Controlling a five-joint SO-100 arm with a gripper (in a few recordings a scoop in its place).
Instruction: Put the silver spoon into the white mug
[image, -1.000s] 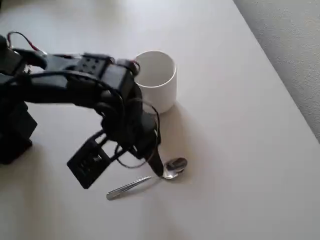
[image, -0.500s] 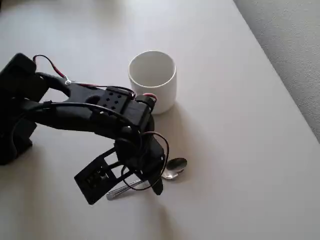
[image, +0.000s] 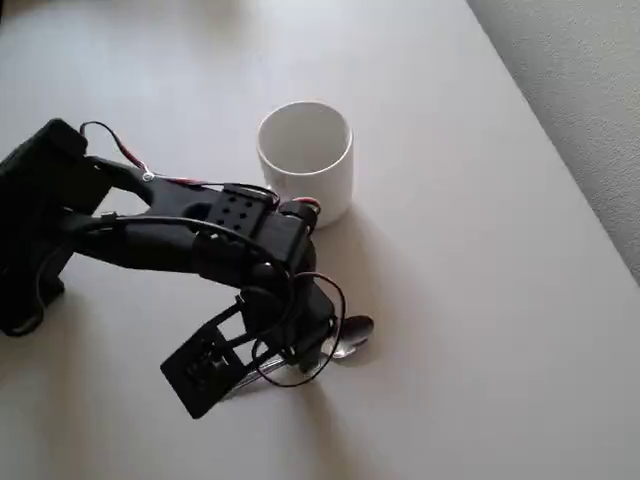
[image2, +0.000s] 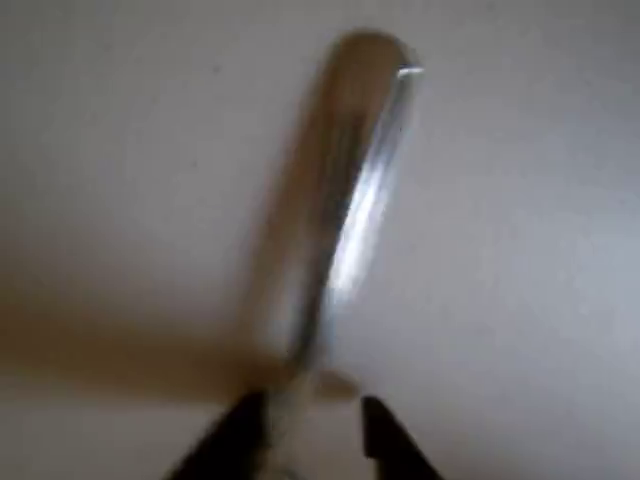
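The spoon (image2: 355, 190) lies flat on the table (image: 480, 300), below the mug (image: 306, 160); the fingers (image2: 228, 445) are set narrowly astride its handle (blurred). A pinch could skid off the thin metal

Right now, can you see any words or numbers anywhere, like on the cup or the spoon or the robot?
None: there is no text to read in either view.
The white mug is plain, with no print on it.
The silver spoon is blurred in the wrist view; no stamp can be made out.
The gripper and black arm show no label.
The table is bare of writing.
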